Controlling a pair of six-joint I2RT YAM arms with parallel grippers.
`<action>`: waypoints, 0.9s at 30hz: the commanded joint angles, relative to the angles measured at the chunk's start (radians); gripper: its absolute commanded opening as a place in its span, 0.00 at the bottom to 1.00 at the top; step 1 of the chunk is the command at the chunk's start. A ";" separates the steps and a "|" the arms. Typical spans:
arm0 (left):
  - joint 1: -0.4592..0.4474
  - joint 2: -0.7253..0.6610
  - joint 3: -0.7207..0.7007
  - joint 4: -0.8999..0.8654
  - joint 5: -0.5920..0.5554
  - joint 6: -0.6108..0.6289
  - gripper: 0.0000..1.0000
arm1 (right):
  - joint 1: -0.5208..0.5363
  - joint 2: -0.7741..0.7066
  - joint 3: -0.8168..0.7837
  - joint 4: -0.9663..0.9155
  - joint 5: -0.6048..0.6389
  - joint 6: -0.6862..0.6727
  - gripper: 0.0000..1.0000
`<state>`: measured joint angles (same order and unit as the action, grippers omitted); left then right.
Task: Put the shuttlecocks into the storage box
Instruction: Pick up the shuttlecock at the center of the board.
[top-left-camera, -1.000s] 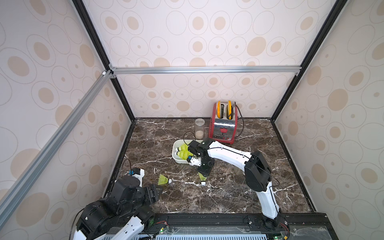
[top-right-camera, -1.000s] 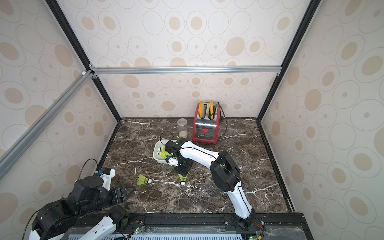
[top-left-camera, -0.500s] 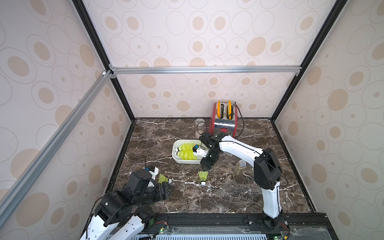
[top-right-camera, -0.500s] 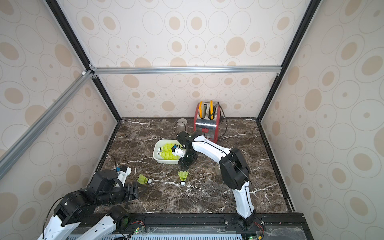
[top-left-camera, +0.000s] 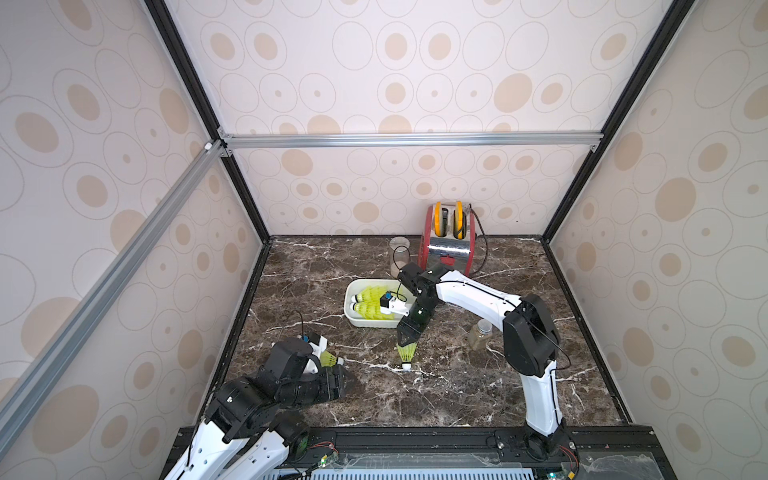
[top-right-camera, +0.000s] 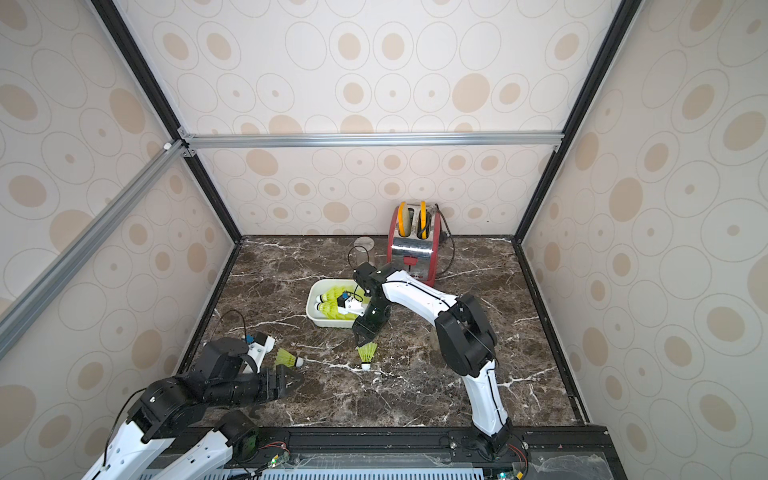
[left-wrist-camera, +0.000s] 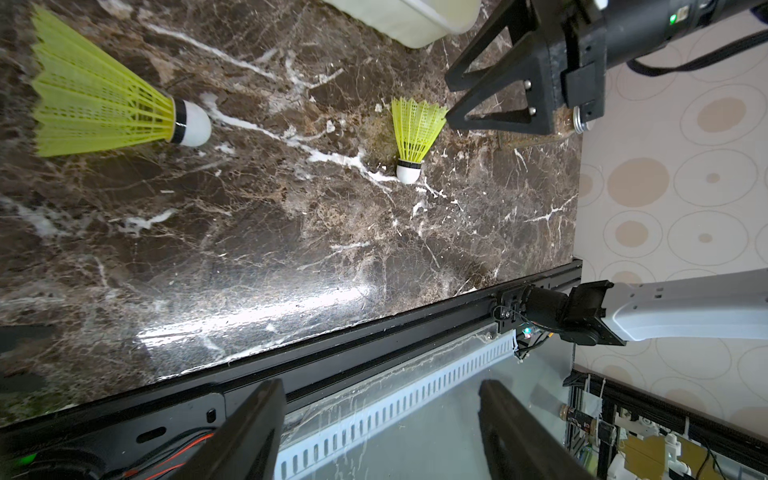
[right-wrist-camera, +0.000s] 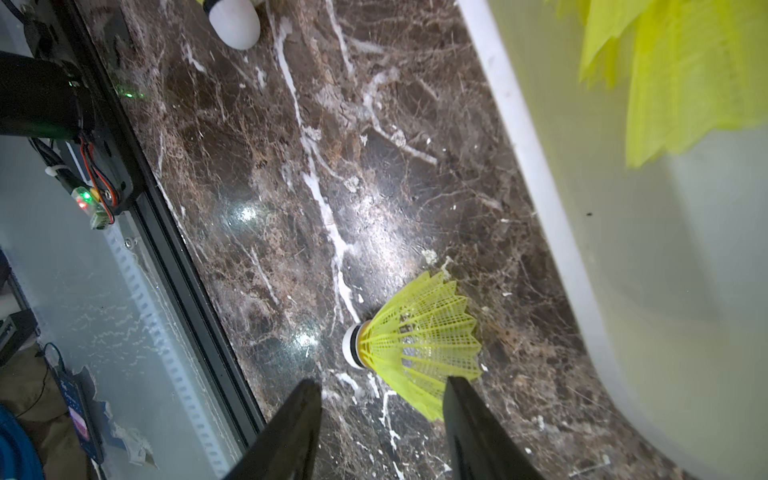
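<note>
Left gripper (left-wrist-camera: 380, 384) has pushed out from the near corner, fingers spread and empty, close by one loose shuttlecock (top-left-camera: 328, 358). Storage box (top-left-camera: 347, 305) holds several more (count unclear). Right gripper (right-wrist-camera: 381, 382) hangs just off the box edge, fingers apart, with the second shuttlecock (top-left-camera: 405, 353) just ahead. Two pickups likely remain.

Lab robot test cell, staged as a kitchen corner. Circle-patterned wall panels (top-left-camera: 395, 83) close three sides, held in black and aluminium framing (top-left-camera: 407, 139). Marble-look bench (top-left-camera: 457, 386) carries a red toaster (top-left-camera: 451, 249). Bare wiring and a lit circuit board (right-wrist-camera: 89, 203) sit on the black rail (top-left-camera: 415, 436) along its edge.
</note>
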<state>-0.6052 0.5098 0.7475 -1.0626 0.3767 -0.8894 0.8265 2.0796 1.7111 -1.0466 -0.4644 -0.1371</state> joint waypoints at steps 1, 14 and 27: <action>-0.005 -0.018 -0.031 0.051 0.034 -0.009 0.76 | 0.005 0.026 -0.010 -0.030 -0.005 -0.022 0.53; -0.005 -0.005 -0.022 0.051 0.030 -0.001 0.76 | 0.019 0.055 -0.038 -0.021 -0.006 -0.019 0.43; -0.005 0.025 -0.003 0.068 0.033 0.006 0.76 | 0.016 0.046 -0.058 -0.017 -0.021 -0.001 0.04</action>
<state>-0.6052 0.5270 0.7074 -1.0195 0.4034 -0.8940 0.8368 2.1197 1.6741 -1.0496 -0.4740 -0.1440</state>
